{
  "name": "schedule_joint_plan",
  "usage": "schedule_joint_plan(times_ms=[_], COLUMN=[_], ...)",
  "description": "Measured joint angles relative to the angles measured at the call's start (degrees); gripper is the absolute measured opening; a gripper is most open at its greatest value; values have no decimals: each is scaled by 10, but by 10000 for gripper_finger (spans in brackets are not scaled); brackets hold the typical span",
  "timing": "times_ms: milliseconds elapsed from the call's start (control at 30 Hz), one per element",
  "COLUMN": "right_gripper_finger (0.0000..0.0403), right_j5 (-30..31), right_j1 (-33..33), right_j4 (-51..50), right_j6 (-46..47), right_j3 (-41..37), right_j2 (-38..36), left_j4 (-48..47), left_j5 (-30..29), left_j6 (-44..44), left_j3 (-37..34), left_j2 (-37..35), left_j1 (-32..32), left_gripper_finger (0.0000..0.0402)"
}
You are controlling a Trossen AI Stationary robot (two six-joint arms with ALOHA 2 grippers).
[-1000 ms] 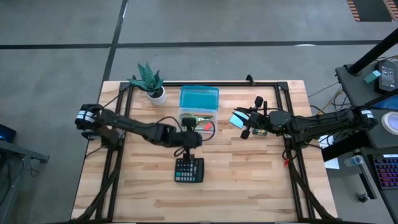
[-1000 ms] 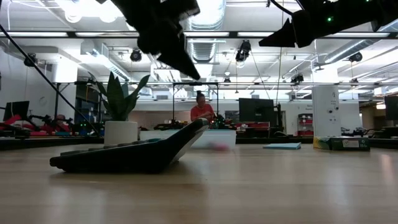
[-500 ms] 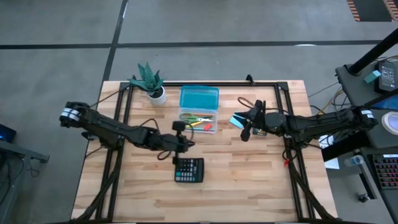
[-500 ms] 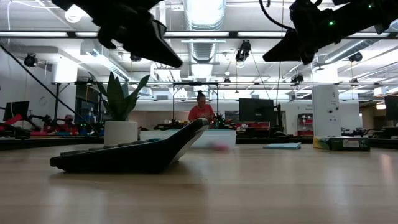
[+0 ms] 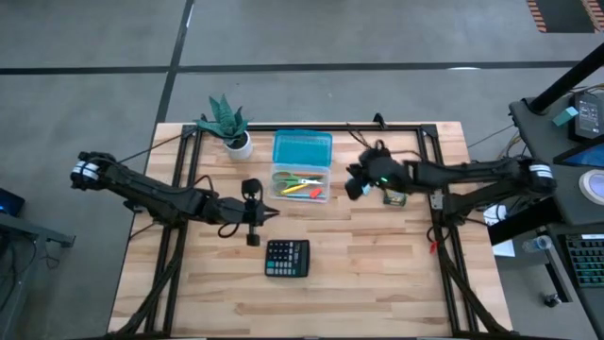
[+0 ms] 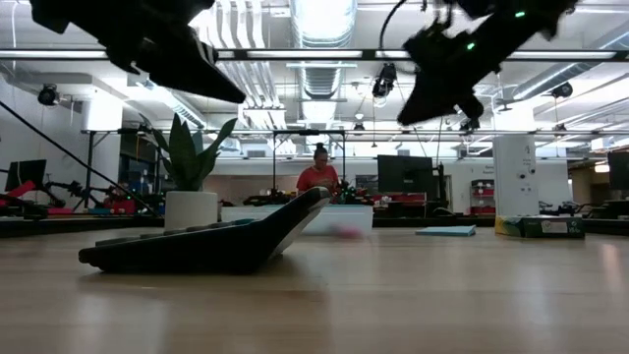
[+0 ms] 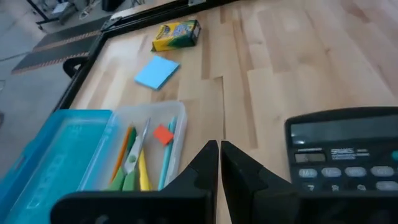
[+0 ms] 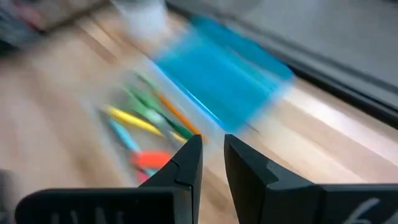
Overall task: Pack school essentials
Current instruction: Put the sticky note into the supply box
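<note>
The right gripper has moved toward the open pencil case and hangs beside it, jaws slightly apart and empty. The left gripper has drawn back, shut and empty, near the calculator. The blue note pad and crayon box lie unpacked. Risk: the right arm's fast sweep could knock the case

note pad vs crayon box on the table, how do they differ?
The note pad is plain light blue, a thin flat square; the crayon box is yellow with print, thicker and oblong. The note pad lies nearer the clear case, the crayon box nearer the table's edge. Both lie unpacked on the wood.
</note>
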Motion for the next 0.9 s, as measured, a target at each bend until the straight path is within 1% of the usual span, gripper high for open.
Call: schedule_joint_plan(times_ms=[100, 200, 300, 433, 500, 567, 667, 800, 900], right_gripper_finger=[57, 56, 56, 56, 57, 63, 88, 133, 160], right_j5=[-3, -3, -4, -5, -18, -50, -76, -67, -19], right_j1=[-36, -58, -61, -60, -60, -60, -60, -60, -57], right_j4=[-157, -277, -349, -425, -455, -464, -461, -460, -454], right_j6=[7, 9, 4, 12, 34, 48, 55, 54, 48], right_j3=[74, 127, 162, 193, 199, 200, 198, 193, 183], right_j2=[57, 110, 153, 191, 202, 206, 206, 206, 205], left_j4=[-4, -2, 4, 3, 2, 1, 2, 18, 35], left_j5=[-11, -21, -22, -22, -22, -22, -23, -23, -26], left_j6=[1, 13, 24, 24, 14, 7, -4, -5, -4], left_j3=[-5, -3, -2, -2, -2, -3, -2, -3, -2], left_j2=[-7, -13, -15, -12, -6, -1, 7, 14, 20], left_j1=[0, 0, 0, 0, 0, 0, 0, 0, 0], left_gripper_finger=[1, 1, 1, 1, 1, 1, 1, 1, 1])
